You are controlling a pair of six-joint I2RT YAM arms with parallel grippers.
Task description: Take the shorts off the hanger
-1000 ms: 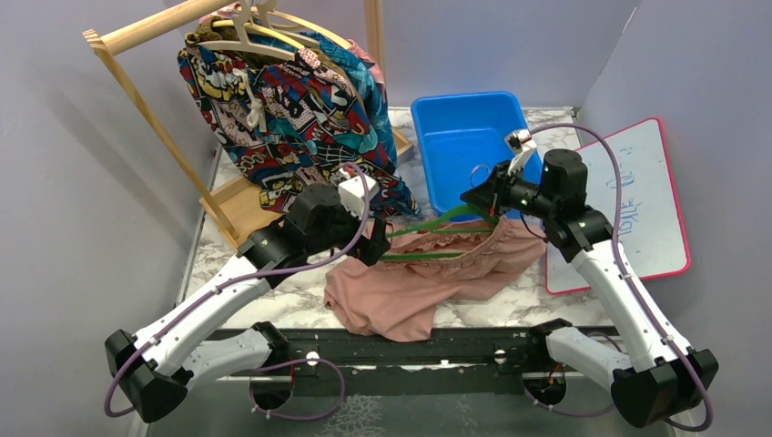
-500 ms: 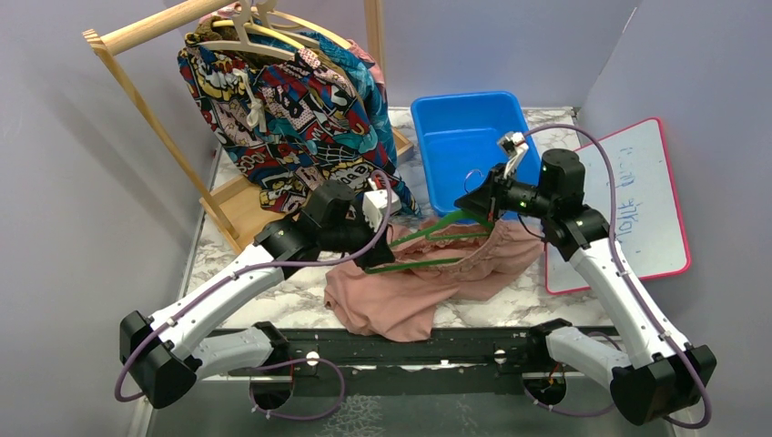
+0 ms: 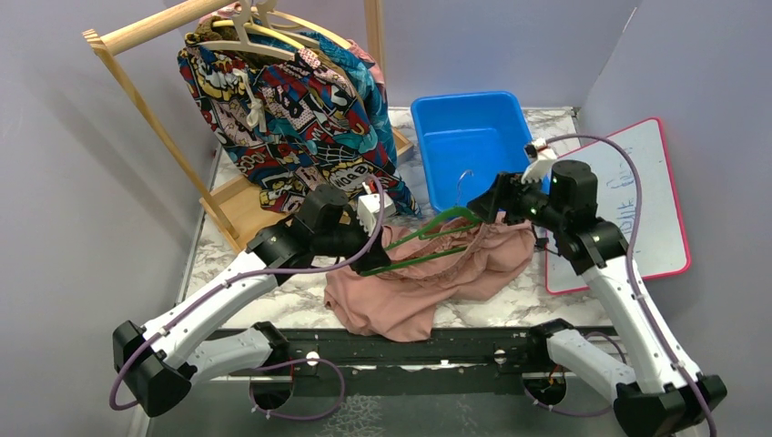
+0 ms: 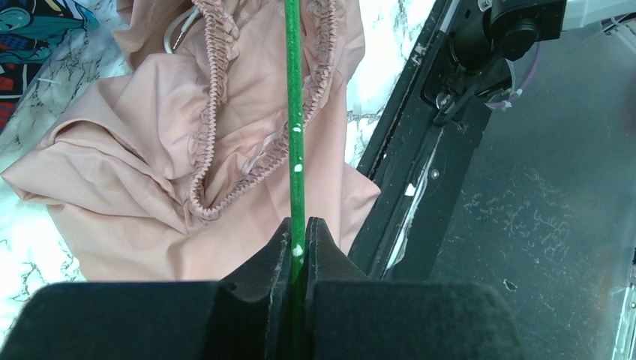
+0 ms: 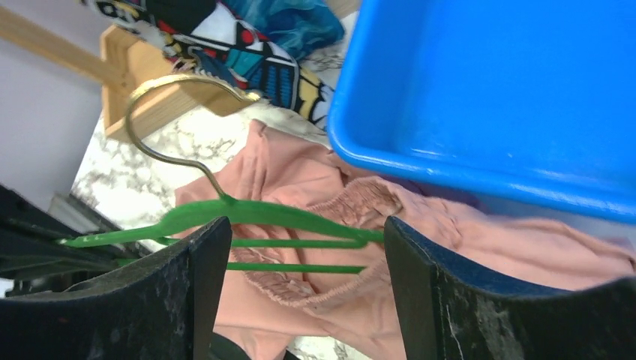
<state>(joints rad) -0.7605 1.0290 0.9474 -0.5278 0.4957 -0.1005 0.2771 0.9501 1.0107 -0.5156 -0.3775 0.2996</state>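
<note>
Green hanger [image 4: 294,112] is clamped in the left tool [image 4: 298,229]; right tool [image 5: 304,240] is held wide, empty. Pink shorts [image 5: 300,176] just ahead should be gripped and drawn off.

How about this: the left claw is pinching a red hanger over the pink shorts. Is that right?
No. The hanger is green, not red. The left wrist view shows the left claw pinching its green bar over the pink shorts.

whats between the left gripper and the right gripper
The green hanger spans the gap, with the pink shorts bunched under it; clearest in the top external view.
</note>
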